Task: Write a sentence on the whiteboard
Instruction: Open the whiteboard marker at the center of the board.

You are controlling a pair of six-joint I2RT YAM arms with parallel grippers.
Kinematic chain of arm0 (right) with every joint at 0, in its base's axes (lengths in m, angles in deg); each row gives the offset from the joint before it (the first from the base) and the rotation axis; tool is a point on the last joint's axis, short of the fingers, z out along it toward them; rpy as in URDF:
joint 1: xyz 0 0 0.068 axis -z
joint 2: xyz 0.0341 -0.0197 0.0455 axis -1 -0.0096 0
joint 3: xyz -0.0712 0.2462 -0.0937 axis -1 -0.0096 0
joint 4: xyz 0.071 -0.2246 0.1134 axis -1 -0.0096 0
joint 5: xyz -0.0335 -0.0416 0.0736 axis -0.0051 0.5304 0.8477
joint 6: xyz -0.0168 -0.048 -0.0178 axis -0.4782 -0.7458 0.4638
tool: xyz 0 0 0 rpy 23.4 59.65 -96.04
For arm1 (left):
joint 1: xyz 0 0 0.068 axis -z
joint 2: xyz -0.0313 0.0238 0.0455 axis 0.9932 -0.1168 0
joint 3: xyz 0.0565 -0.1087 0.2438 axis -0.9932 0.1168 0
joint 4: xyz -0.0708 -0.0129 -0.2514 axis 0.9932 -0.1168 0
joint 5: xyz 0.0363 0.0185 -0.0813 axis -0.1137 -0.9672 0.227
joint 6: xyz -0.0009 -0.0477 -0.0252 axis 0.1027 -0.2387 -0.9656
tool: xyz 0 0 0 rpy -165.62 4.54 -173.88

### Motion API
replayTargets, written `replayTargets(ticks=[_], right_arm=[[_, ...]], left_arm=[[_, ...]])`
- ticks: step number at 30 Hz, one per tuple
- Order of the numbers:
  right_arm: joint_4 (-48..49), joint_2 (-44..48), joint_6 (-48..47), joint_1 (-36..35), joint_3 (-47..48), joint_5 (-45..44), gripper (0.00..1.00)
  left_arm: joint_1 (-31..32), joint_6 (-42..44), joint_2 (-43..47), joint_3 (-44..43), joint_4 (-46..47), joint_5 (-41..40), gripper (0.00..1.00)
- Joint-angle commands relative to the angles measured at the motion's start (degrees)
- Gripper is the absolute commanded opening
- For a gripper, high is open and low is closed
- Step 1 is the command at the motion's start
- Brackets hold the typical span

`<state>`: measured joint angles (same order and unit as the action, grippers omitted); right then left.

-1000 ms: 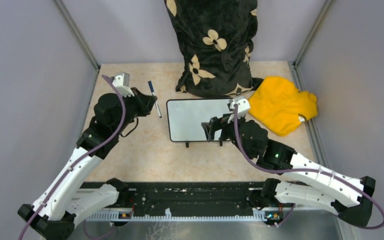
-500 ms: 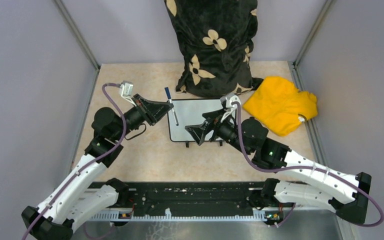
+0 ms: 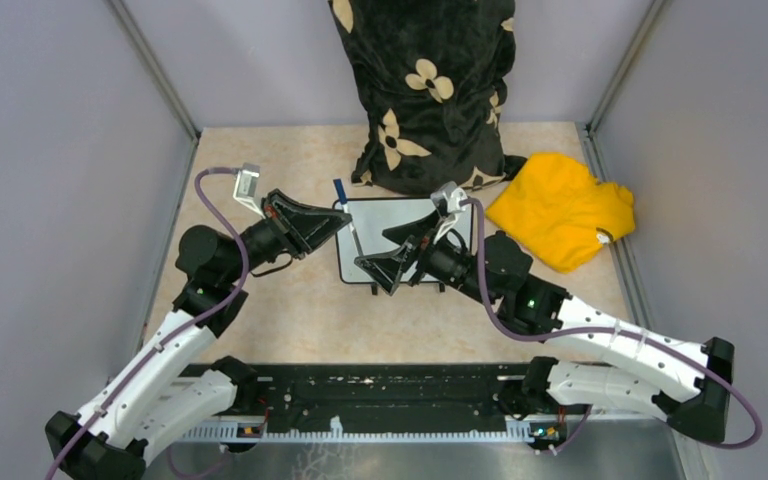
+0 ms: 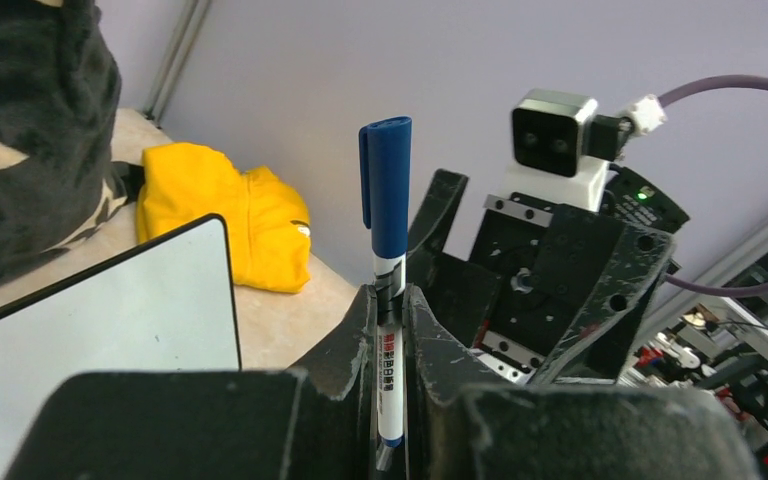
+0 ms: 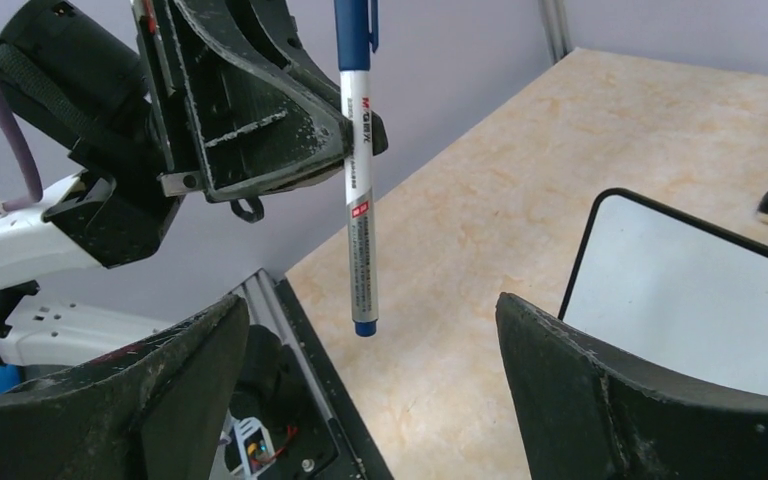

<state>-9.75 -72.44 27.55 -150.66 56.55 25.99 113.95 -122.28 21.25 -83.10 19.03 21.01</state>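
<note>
My left gripper (image 3: 341, 216) is shut on a blue-capped white marker (image 3: 348, 218), held upright with the cap on, above the left edge of the whiteboard (image 3: 375, 211). The left wrist view shows the marker (image 4: 389, 200) clamped between my fingers (image 4: 355, 330). My right gripper (image 3: 392, 254) is open and faces the marker from the right. In the right wrist view, the marker (image 5: 360, 200) hangs between my wide-spread fingers (image 5: 185, 360), with its lower end level with the tips. The board (image 5: 680, 290) is blank; no sentence shows.
A black flower-patterned cushion (image 3: 430, 90) stands behind the board. A yellow cloth (image 3: 560, 205) lies to its right and also shows in the left wrist view (image 4: 215, 215). Grey walls close in the beige table (image 3: 290, 300). A black rail (image 3: 380, 395) runs along the near edge.
My left gripper has carried the marker up and to the right, to the board's left edge. My right gripper has swung left over the board, now open around the marker's lower end.
</note>
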Motion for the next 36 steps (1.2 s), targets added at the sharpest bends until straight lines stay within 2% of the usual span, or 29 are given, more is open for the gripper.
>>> replayTargets(ticks=[1, 5, 11, 22, 31, 36], right_arm=[[3.96, -1.91, 2.35, 0.39, 2.54, 2.37, 0.90], [1.92, -3.95, 4.35, 0.39, 4.52, -0.05, 0.84], [4.35, -5.31, 5.26, 0.40, 5.29, 2.78, 0.76], [6.97, -5.24, 5.11, 0.47, 5.34, 6.41, 0.66], [7.97, -5.52, 5.17, 0.52, 5.70, 6.95, 0.63], [8.68, -5.94, 5.06, 0.49, 5.92, 8.29, 0.55]], left_arm=[[-0.03, -2.61, -0.07, 0.23, 5.70, 3.57, 0.00], [0.02, -3.73, 0.16, 0.31, 6.91, 4.86, 0.00], [0.00, -4.98, 0.21, 0.31, 8.11, 7.66, 0.00], [0.01, -6.78, -0.52, -0.06, 10.61, 11.98, 0.00], [0.01, -7.21, -0.70, -0.05, 11.02, 12.48, 0.00], [0.01, -7.00, -0.99, -0.34, 10.82, 13.49, 0.00]])
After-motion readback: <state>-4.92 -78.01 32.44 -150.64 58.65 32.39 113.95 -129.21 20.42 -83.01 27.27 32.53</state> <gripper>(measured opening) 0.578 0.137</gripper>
